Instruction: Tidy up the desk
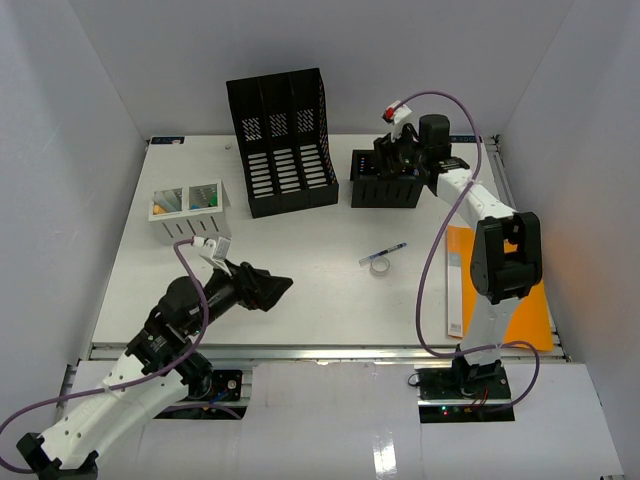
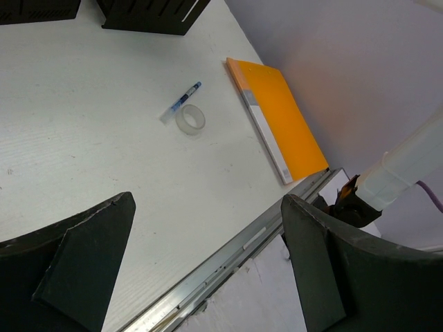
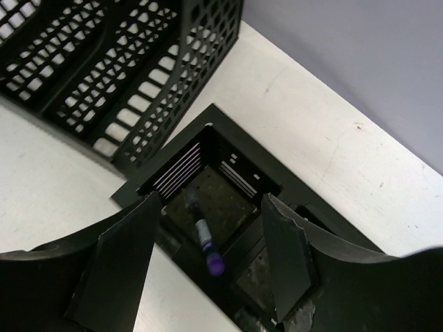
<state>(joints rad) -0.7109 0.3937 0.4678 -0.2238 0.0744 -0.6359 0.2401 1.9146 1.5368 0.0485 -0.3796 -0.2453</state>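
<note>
The white desk (image 1: 300, 290) has a silver rail (image 2: 228, 254) along its front edge. My right gripper (image 1: 392, 158) hangs open over the black pen holder (image 1: 385, 182). In the right wrist view, a purple-capped pen (image 3: 205, 240) leans inside one compartment of the pen holder (image 3: 228, 149), free of both fingers of my right gripper (image 3: 211, 232). My left gripper (image 1: 266, 288) hovers open and empty above the desk's front left; in its own view, the left gripper (image 2: 208, 207) looks toward a blue pen (image 2: 182, 103) and a clear tape roll (image 2: 190, 119).
A tall black file rack (image 1: 281, 140) stands at the back beside the pen holder. At the left sits a white basket (image 1: 188, 210) with colourful contents. An orange folder (image 1: 500, 290) lies at the right edge. The blue pen (image 1: 384, 252) and tape roll (image 1: 379, 265) lie mid-desk.
</note>
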